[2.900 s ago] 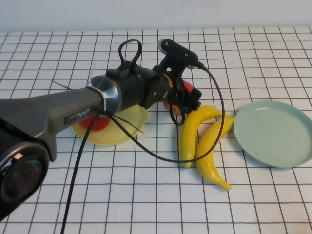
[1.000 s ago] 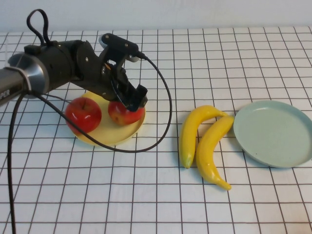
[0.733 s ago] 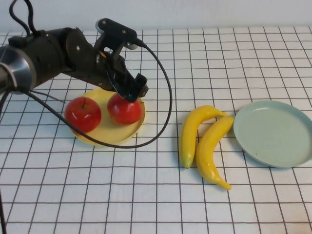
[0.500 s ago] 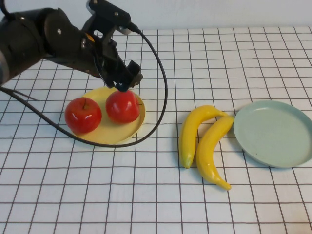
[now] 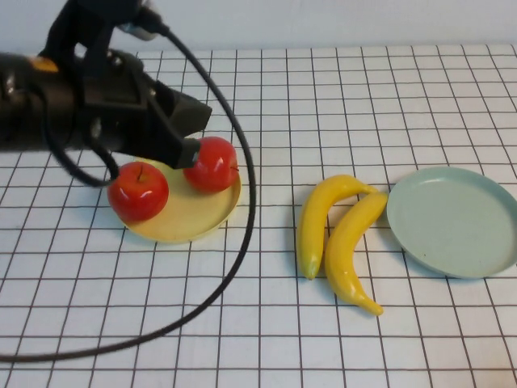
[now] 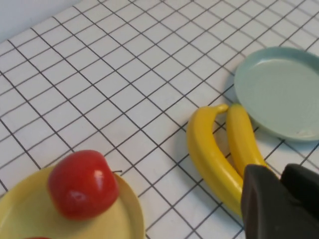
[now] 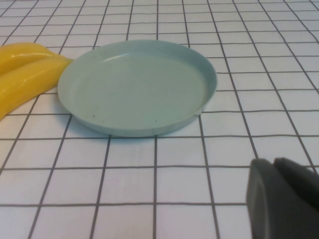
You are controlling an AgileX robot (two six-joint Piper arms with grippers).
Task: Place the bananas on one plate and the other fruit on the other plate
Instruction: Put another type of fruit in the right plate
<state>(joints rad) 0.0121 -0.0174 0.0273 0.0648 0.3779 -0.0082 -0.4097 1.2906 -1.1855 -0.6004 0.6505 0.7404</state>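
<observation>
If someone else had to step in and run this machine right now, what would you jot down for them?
Left gripper: raised above the yellow plate, holding nothing.
Right gripper: low over the table near the teal plate, out of the high view, holding nothing.
Done: both apples sit on the yellow plate.
Left: both bananas lie side by side on the table just left of the teal plate, which has nothing on it. Move them onto it.

A white tabletop (image 5: pixel 242 323) with a black grid meets a pale wall (image 5: pixel 323 20).
</observation>
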